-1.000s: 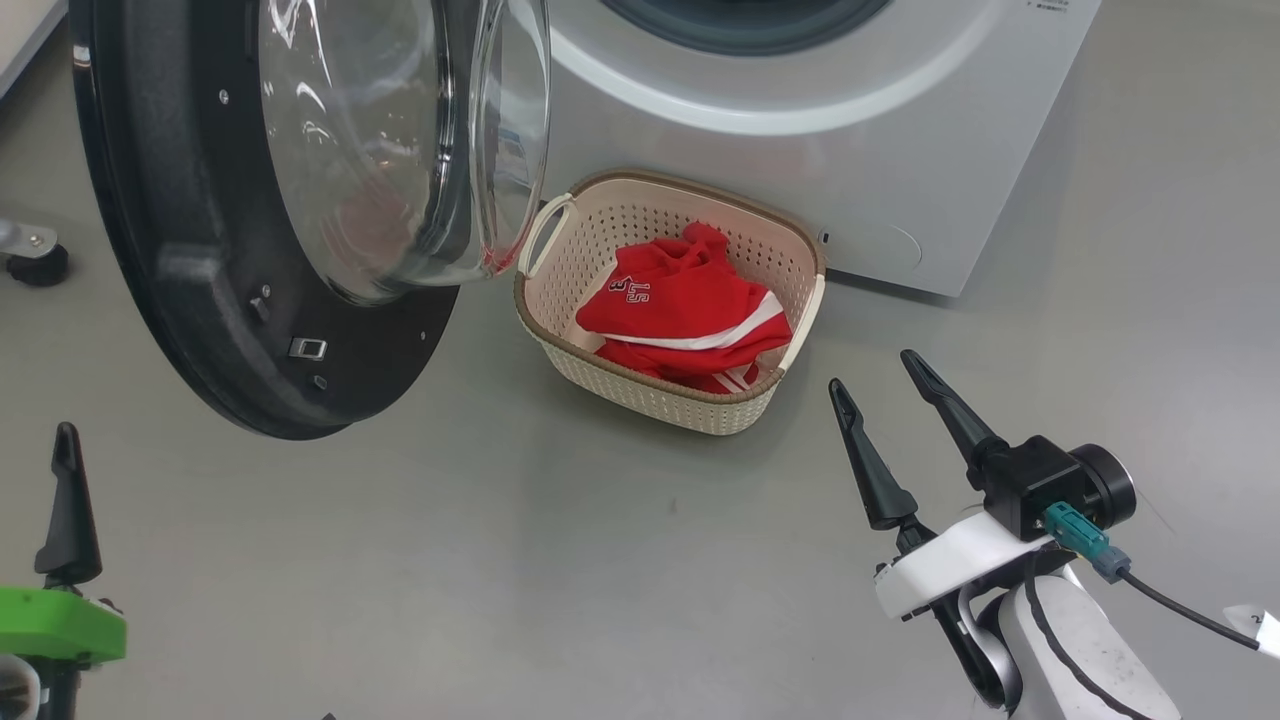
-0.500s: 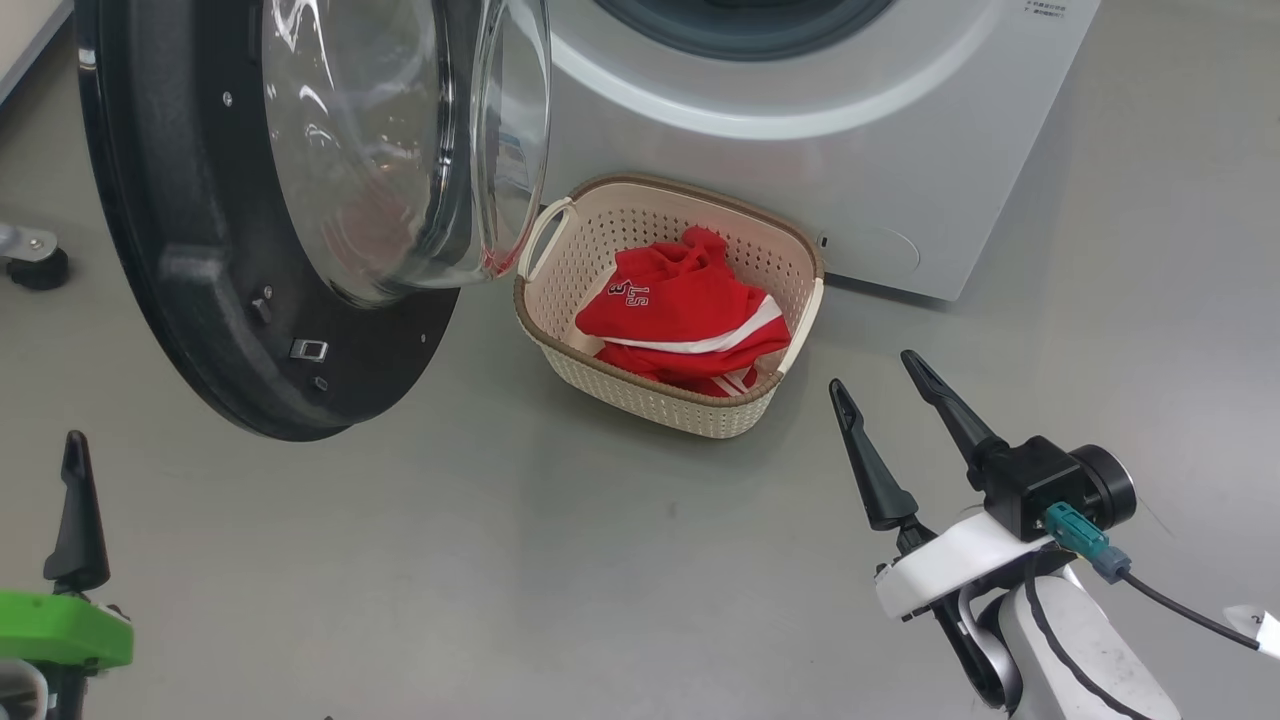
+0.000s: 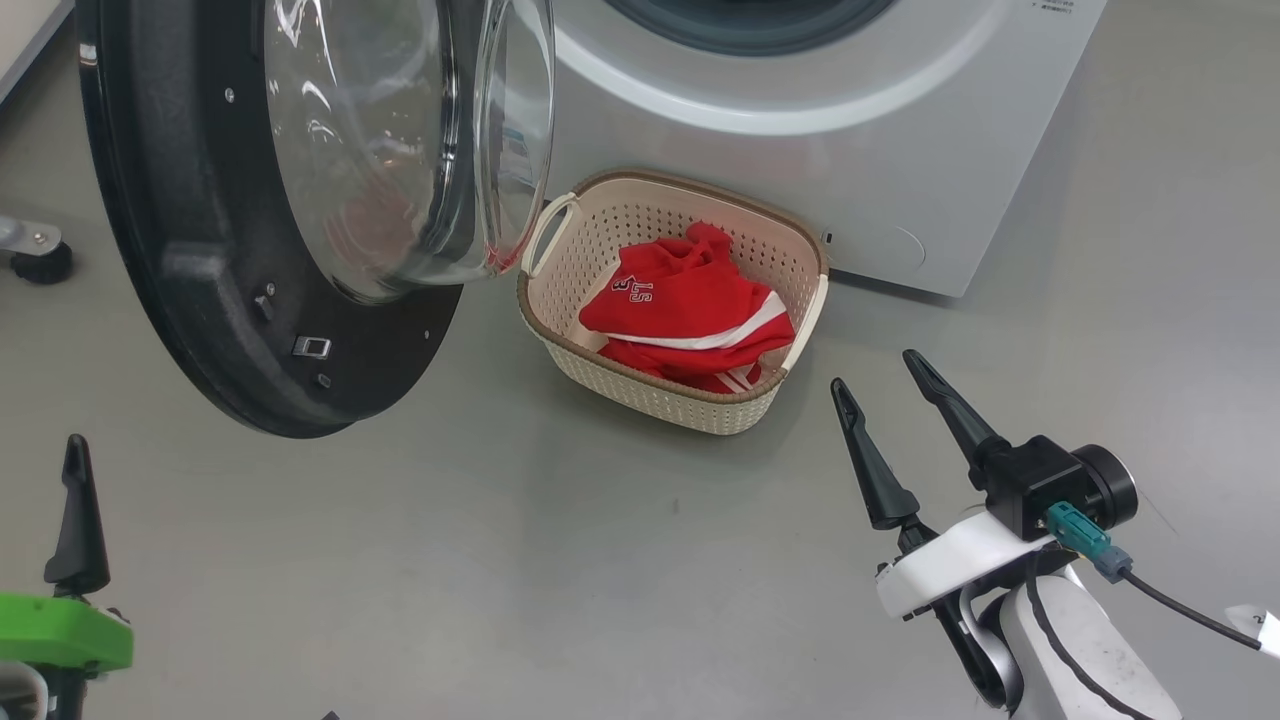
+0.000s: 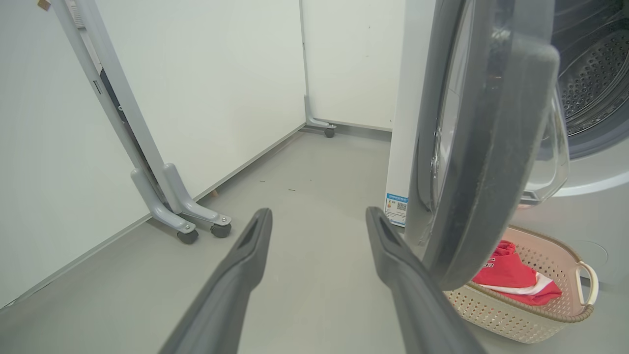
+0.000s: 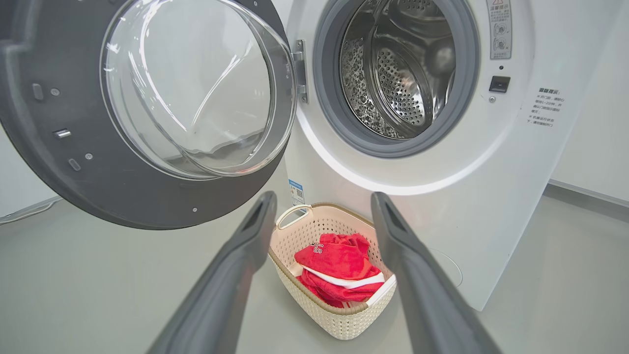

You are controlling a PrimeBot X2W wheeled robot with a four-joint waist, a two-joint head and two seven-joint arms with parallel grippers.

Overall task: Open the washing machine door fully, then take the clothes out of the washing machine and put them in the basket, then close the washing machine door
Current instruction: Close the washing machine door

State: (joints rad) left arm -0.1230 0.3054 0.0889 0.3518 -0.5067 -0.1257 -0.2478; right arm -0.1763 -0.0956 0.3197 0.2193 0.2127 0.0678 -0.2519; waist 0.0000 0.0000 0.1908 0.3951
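The clothes (image 3: 685, 310), red with white stripes, lie bundled in the basket (image 3: 660, 395). The basket sits on the floor (image 3: 600, 560) ahead of the right tool (image 3: 874, 370) and appears between its two fingers in the right wrist view. That tool hovers with its fingers spread wide, gripping nothing. The washing machine door (image 3: 200, 300) stands swung open, ahead and to the right of the left tool (image 4: 318, 211), whose fingers are likewise wide apart and empty. The washing machine (image 3: 900, 150) stands beyond the basket.
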